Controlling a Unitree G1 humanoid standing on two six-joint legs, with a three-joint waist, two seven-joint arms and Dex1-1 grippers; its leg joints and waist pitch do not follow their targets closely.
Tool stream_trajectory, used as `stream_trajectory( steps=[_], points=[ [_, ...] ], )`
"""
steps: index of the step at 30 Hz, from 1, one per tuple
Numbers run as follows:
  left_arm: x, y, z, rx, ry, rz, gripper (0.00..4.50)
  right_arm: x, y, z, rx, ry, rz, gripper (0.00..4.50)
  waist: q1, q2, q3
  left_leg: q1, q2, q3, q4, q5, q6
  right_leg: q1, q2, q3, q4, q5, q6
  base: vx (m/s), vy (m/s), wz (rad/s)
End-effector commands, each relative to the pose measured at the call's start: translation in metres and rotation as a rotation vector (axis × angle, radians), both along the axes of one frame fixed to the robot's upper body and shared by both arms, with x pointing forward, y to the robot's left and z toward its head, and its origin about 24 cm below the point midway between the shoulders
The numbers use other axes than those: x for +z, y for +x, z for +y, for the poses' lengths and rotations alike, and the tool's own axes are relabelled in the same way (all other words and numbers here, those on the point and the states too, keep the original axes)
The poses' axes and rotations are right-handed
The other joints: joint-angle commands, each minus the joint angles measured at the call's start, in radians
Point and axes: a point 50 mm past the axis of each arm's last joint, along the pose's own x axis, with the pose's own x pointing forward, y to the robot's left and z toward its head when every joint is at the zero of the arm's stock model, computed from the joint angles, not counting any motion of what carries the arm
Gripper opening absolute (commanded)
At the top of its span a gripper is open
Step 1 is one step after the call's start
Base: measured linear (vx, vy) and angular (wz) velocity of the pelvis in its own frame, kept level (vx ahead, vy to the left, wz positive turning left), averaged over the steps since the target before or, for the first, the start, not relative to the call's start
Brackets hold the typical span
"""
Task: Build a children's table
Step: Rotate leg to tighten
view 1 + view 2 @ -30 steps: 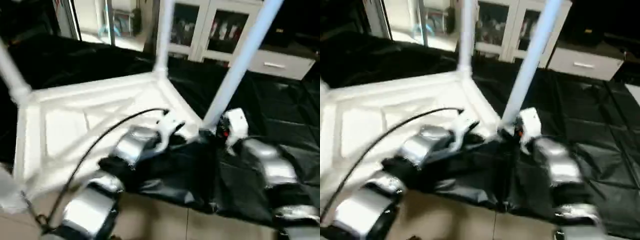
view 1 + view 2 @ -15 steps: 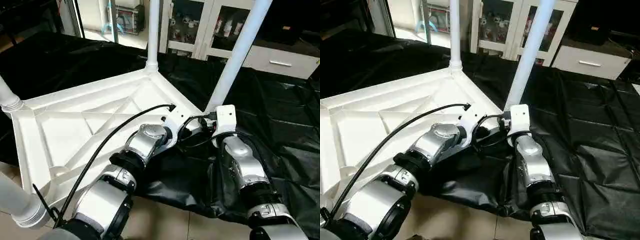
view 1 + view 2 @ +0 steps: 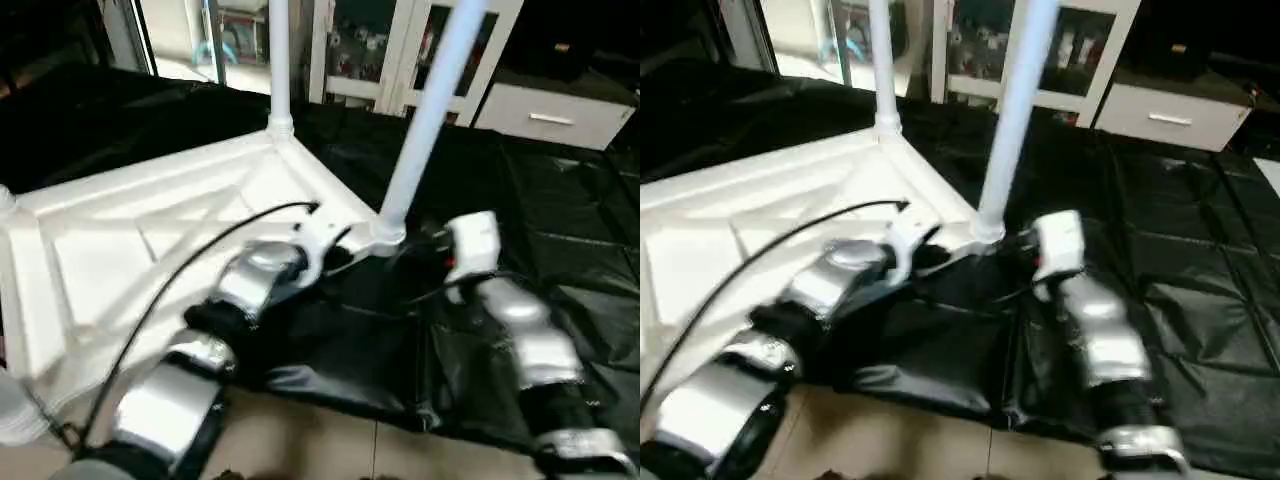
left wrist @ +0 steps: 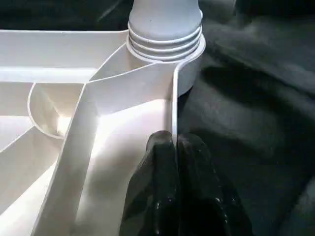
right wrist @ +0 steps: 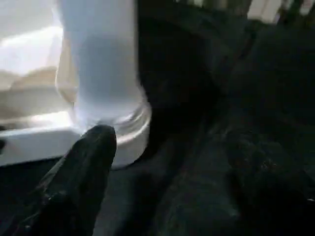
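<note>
While my left gripper (image 4: pixel 173 147) is pinching shut on the rim of the tabletop (image 3: pixel 150 250) beside the nearest leg (image 3: pixel 425 120), I'm holding my right gripper (image 5: pixel 162 162) spread, empty, and judging all visible legs seated.

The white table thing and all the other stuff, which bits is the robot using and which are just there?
Using:
table top
near leg
left gripper
right gripper

Just there:
far leg
black sheet
glass-door cabinet
white drawer unit
</note>
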Motion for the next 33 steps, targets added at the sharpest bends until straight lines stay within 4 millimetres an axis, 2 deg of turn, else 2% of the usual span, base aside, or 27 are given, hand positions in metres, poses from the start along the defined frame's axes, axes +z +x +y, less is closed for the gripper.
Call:
stream_trajectory(
  steps=[1,4,5,6,7,10,11,14,16,22,27,33],
  points=[
    [-0.006,-0.009,0.000,-0.076,-0.023,0.025,0.00,0.006,-0.005,-0.010,0.036,0.021,-0.005,4.17,0.008,-0.009,-0.065,0.013,0.047,-0.018,-0.074,-0.190,0.087,0.054,-0.041,0.036,-0.062,-0.169,-0.243,0.000,0.000,0.00],
    [-0.008,-0.022,0.005,-0.226,-0.045,0.080,0.00,0.015,-0.009,-0.022,0.133,0.053,-0.005,4.42,0.013,-0.008,-0.063,0.016,0.049,-0.018,-0.077,-0.216,0.077,0.053,-0.042,0.035,-0.065,-0.203,-0.246,0.000,0.000,0.00],
    [-0.009,-0.028,0.006,-0.298,-0.048,0.099,0.00,0.016,-0.014,-0.021,0.240,0.042,0.016,4.42,0.014,-0.007,-0.061,0.016,0.049,-0.017,-0.076,-0.224,0.071,0.049,-0.042,0.037,-0.066,-0.216,-0.244,0.000,0.000,0.00],
    [-0.009,-0.031,0.007,-0.338,-0.048,0.112,0.00,0.016,-0.018,-0.020,0.323,0.022,0.035,4.42,0.015,-0.007,-0.062,0.015,0.050,-0.019,-0.077,-0.230,0.070,0.053,-0.042,0.036,-0.065,-0.220,-0.244,0.000,0.000,0.00],
    [-0.008,-0.035,0.007,-0.383,-0.047,0.120,0.00,0.016,-0.024,-0.019,0.408,-0.004,0.054,4.42,0.018,-0.008,-0.059,0.017,0.051,-0.017,-0.078,-0.243,0.068,0.049,-0.042,0.037,-0.067,-0.234,-0.237,0.000,0.000,0.00],
    [-0.006,-0.043,0.008,-0.480,-0.050,0.159,0.00,0.014,-0.035,-0.016,0.572,-0.040,0.103,4.42,0.021,-0.009,-0.058,0.015,0.054,-0.020,-0.082,-0.260,0.055,0.049,-0.045,0.038,-0.068,-0.264,-0.226,0.000,0.000,0.00],
    [-0.006,-0.045,0.009,-0.509,-0.040,0.175,0.00,0.014,-0.039,-0.016,0.624,-0.048,0.122,4.42,0.022,-0.008,-0.059,0.018,0.055,-0.020,-0.082,-0.267,0.051,0.048,-0.047,0.038,-0.068,-0.267,-0.227,0.000,0.000,0.00],
    [-0.006,-0.050,0.010,-0.554,-0.017,0.196,0.00,0.015,-0.047,-0.015,0.733,-0.060,0.163,4.42,0.029,-0.012,-0.059,0.018,0.056,-0.019,-0.081,-0.258,0.050,0.046,-0.047,0.039,-0.067,-0.262,-0.231,0.000,0.000,0.00],
    [-0.006,-0.053,0.010,-0.580,-0.016,0.208,0.00,0.015,-0.051,-0.016,0.808,-0.107,0.197,4.42,0.041,-0.011,-0.059,0.021,0.057,-0.017,-0.080,-0.234,0.053,0.046,-0.047,0.041,-0.063,-0.235,-0.236,0.000,0.000,0.00],
    [-0.006,-0.057,0.006,-0.609,-0.014,0.219,0.00,0.010,-0.046,-0.011,0.845,-0.185,0.201,4.42,0.041,-0.015,-0.060,0.018,0.054,-0.018,-0.079,-0.233,0.038,0.046,-0.048,0.039,-0.063,-0.256,-0.229,0.000,0.000,0.00],
    [-0.007,-0.060,0.006,-0.628,-0.006,0.231,0.00,0.008,-0.047,-0.010,0.914,-0.209,0.245,4.42,0.041,-0.012,-0.063,0.017,0.054,-0.019,-0.076,-0.199,0.056,0.050,-0.046,0.038,-0.057,-0.202,-0.242,0.000,0.000,0.00],
    [-0.006,-0.060,0.007,-0.625,0.002,0.234,0.00,0.006,-0.044,-0.010,0.934,-0.233,0.266,4.42,0.040,-0.014,-0.063,0.017,0.053,-0.017,-0.074,-0.197,0.061,0.051,-0.046,0.038,-0.056,-0.199,-0.256,0.000,0.000,0.00]
  ],
)
